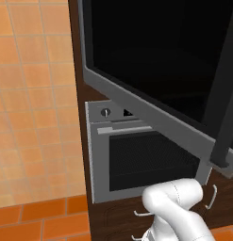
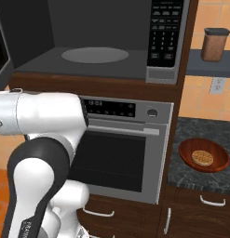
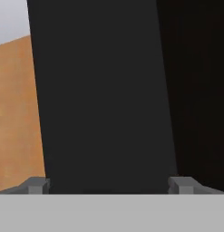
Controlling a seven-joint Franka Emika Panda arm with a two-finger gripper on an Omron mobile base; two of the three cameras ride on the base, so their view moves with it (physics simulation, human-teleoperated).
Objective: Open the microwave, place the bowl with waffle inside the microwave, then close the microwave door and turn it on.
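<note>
Microwave [image 2: 102, 51] open, cavity and turntable exposed in the right base view; door [image 1: 160, 56] swung out, filling the left base view above the oven [image 1: 137, 155]. Arm [image 2: 42, 139] bent, reaching left. Gripper [image 3: 111, 186] spread wide, fingertips facing the dark inner side of the door. Bowl [image 2: 204, 155] with waffle [image 2: 202, 158] rests on the counter [image 2: 191, 179], right.

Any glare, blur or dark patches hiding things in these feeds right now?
No glare in any view. Left base view: microwave door glass reads flat black. Right base view: evenly lit, bowl and waffle clear. Hand view: soft and blocky up close, open gripper against a dark panel.
</note>
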